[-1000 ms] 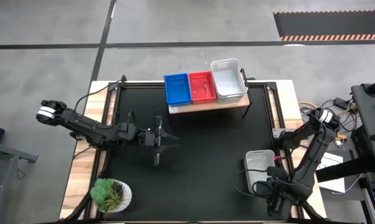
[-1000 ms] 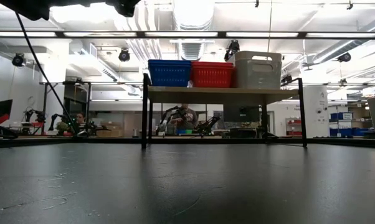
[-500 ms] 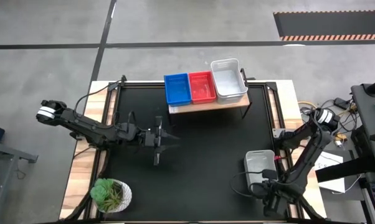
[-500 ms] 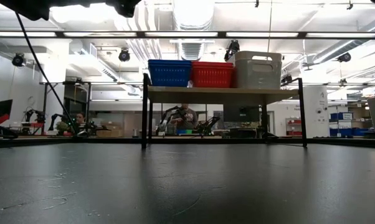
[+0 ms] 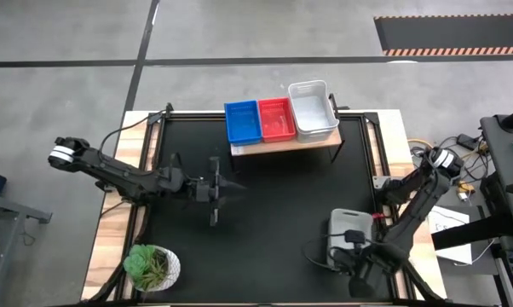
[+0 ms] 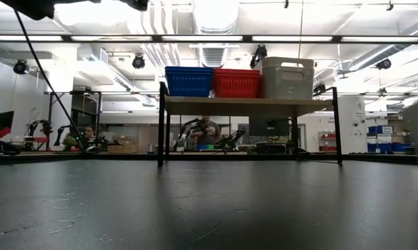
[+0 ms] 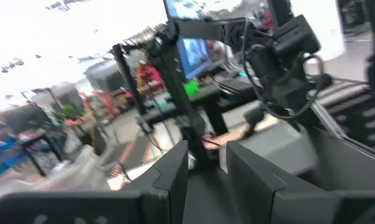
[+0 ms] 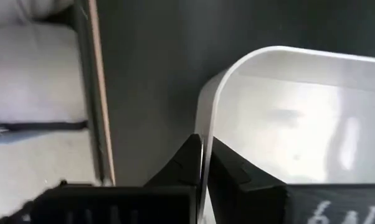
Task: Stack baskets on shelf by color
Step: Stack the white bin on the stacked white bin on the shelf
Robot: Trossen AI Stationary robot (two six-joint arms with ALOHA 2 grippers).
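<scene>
Black table (image 5: 265, 196), right gripper (image 8: 203, 163) clamping white basket (image 8: 287, 124)

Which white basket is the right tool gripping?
The white basket on the table's near right, rim pinched by the right tool; the other white basket sits on the shelf.

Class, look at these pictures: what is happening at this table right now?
The right gripper has shut on the rim of a white basket at the table's near right. On the shelf stand a blue basket, a red basket and another white one. The left gripper hovers empty over the table's left middle.
</scene>
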